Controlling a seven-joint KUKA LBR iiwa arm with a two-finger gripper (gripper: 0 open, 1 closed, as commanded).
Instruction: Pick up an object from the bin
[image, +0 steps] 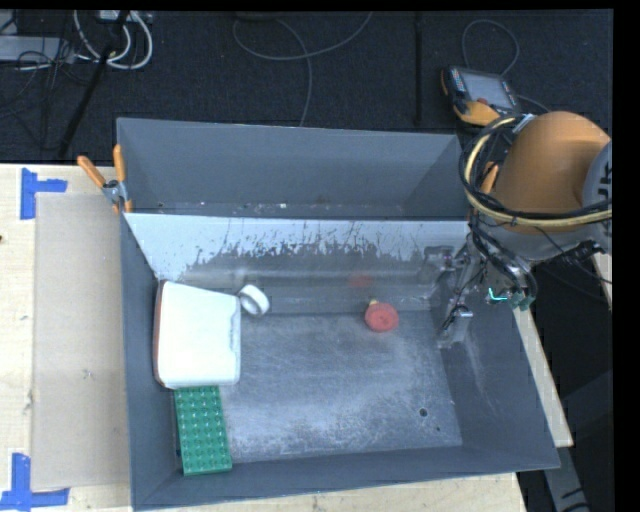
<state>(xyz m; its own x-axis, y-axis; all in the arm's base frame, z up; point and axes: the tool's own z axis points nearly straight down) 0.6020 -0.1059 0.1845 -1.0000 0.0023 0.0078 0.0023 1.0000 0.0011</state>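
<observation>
My gripper (453, 318) hangs low at the right side of the bin, close to the right wall. Nothing shows in its grasp. A small red round thing (381, 317) with a short stub on top lies on the bin floor a little to the gripper's left, apart from it. Farther left, a small white round piece (254, 300) rests against the top right corner of a white box.
The white rounded box (198, 335) lies flat at the bin's left side. A green studded plate (204, 428) lies just below it at the front left. The arm's orange cover and cables stand over the bin's right rim.
</observation>
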